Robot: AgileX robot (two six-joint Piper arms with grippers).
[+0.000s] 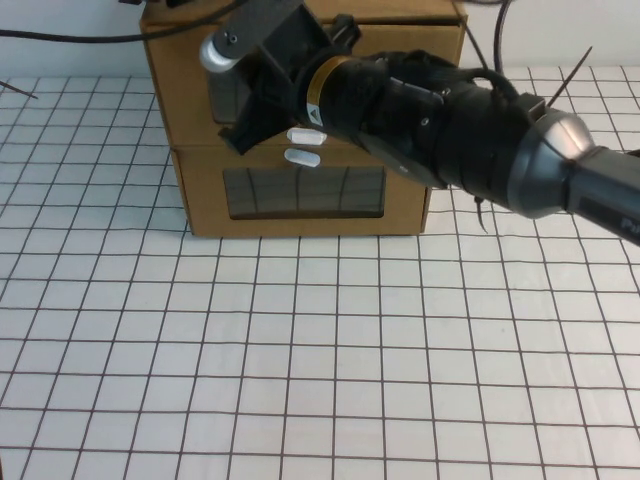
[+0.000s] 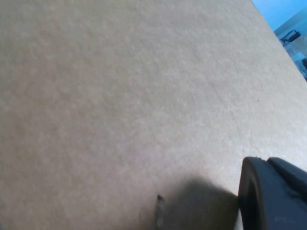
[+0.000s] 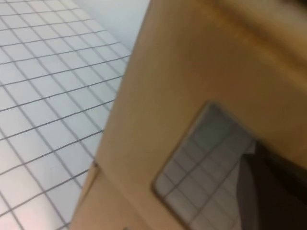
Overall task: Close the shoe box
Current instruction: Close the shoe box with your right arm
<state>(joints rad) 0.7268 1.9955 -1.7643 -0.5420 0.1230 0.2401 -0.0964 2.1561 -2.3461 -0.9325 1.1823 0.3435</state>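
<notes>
Cardboard fills the left wrist view, with only a dark edge of the left end effector (image 2: 271,196) at its lower right. That end effector is hard up against a brown panel and out of the high view. I cannot tell which face it is against, nor whether it is apart or together.

In the upper left and centre of the high view, the shoe box (image 1: 185,90) sits on top of a matching lower box (image 1: 400,195) at the far side of the table (image 1: 300,350). Its clear window (image 1: 225,95) is half hidden. Its white pull tab (image 1: 305,136) shows just below, right above the lower box's own tab (image 1: 302,156).

From the right edge, my right arm reaches across to the upper front panel, and the right end effector (image 1: 245,125) is at or against the window. Whether it is spread or closed I cannot tell.

My reading is that the drawer is being pushed home. To do this well, I would press squarely on the panel near its middle. The push should go straight back toward the top of the frame, so the drawer does not skew and the stack does not slide.

The panel faces the bottom of the frame, toward the rig. Its long side runs left to right, and the drawer should travel at right angles to that. How far the drawer is still out I cannot judge.
</notes>
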